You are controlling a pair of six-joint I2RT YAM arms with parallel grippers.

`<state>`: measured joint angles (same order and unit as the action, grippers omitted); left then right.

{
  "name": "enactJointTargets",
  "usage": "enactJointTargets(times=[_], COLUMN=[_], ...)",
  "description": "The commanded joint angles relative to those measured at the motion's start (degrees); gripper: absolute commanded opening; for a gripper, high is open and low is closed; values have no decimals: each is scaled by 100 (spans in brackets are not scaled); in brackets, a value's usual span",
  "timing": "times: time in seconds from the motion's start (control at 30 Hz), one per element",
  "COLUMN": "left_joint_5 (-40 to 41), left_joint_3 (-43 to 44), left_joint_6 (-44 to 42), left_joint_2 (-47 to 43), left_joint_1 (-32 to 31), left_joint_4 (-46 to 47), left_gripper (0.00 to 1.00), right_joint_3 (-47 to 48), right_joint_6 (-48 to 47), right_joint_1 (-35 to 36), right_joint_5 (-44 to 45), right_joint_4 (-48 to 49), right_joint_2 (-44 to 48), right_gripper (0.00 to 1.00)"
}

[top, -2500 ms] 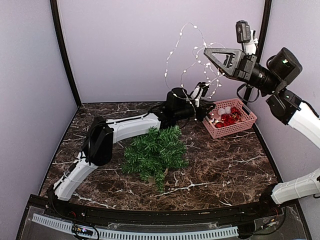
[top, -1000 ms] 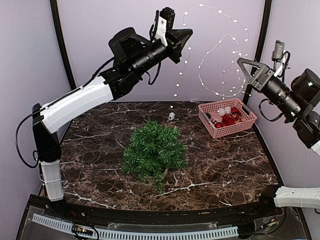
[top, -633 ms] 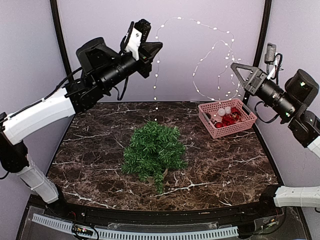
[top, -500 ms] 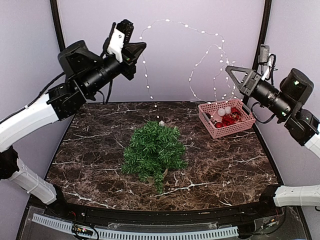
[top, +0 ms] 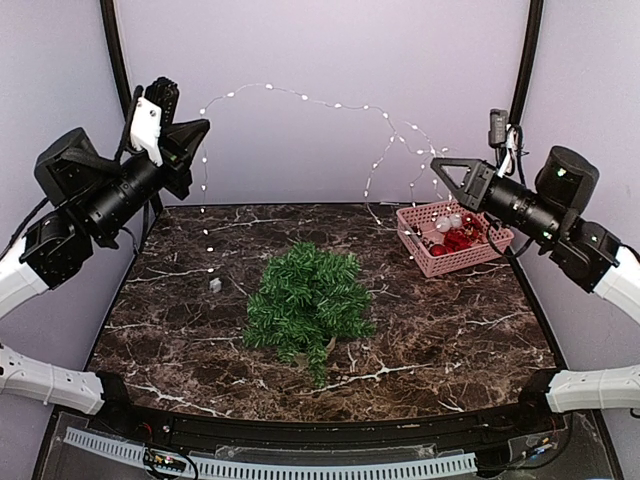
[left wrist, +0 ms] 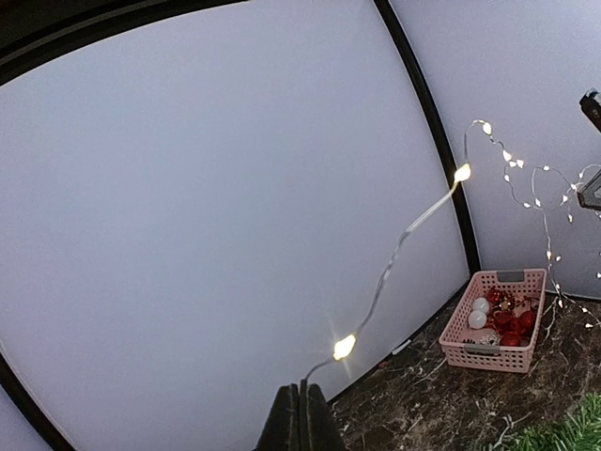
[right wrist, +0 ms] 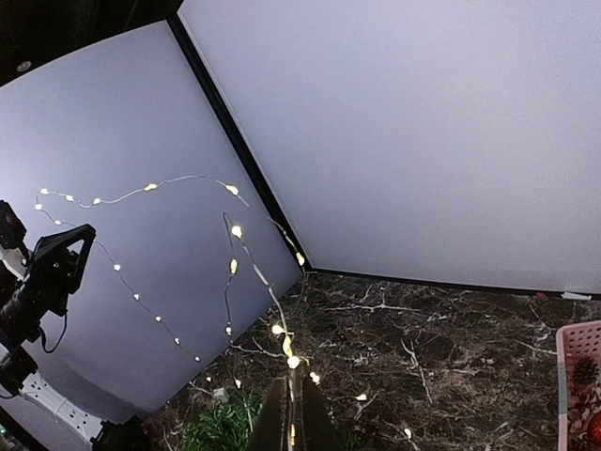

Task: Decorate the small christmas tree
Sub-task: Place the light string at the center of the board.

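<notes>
A: What is the biggest thing in view?

B: The dark marble tabletop (top: 450, 330), well below both end effectors. The small christmas tree (top: 308, 305) lies near its middle. It is bushy and dark green, below and between the two end effectors, and nearer the arm bases than either of them.

A: And the next largest?

B: A pink basket (top: 458, 262) on the tabletop, just below the right end effector (top: 434, 161) and toward the far right corner.

A: What are the arms holding?

B: A lit string of lights (top: 300, 97). It arches high over the tree from one end effector to the other and stays apart from the branches. The left end effector (top: 205, 126) is raised on the left, its fingers pinched fully together on the wire. In the left wrist view the wire runs straight out of the closed tips. The right end effector is clamped tight on the wire in the same way, and loose loops of lights hang beneath it toward the basket.

A: Anything smaller?

B: Ornaments (top: 455, 238) fill the basket under the right end effector. Most are red and a couple are white. Smallest of all is a little white box (top: 215, 285) at the end of the strand that drops from the left end effector, left of the tree. I cannot tell whether it rests on the tabletop or dangles just above it.
</notes>
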<state>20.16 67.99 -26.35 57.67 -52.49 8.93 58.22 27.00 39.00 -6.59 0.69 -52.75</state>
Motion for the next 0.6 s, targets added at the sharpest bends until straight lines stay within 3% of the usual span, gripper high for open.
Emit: enactJointTargets(times=[0.0,0.13,0.33,0.57], left_joint_5=[-98,-787,-1722,-2892], left_joint_3=[-373,-888,-1402,-1868], left_joint_6=[323,886,1741,2342], left_joint_2=[-604,-1209,-1826,-1765], left_joint_1=[24,23,23,27], left_joint_4=[-614,-1030,-1807,-2156], left_gripper=[0,0,0,0], right_joint_3=[-156,-390,-957,-2049], right_joint_6=[42,19,302,697], right_joint_1=[32,33,30,36], right_joint_5=[-122,-303,607,1061], right_joint_4=[149,-22,-859,-901], right_joint_2=[185,550,1264,1758], right_gripper=[0,0,0,0])
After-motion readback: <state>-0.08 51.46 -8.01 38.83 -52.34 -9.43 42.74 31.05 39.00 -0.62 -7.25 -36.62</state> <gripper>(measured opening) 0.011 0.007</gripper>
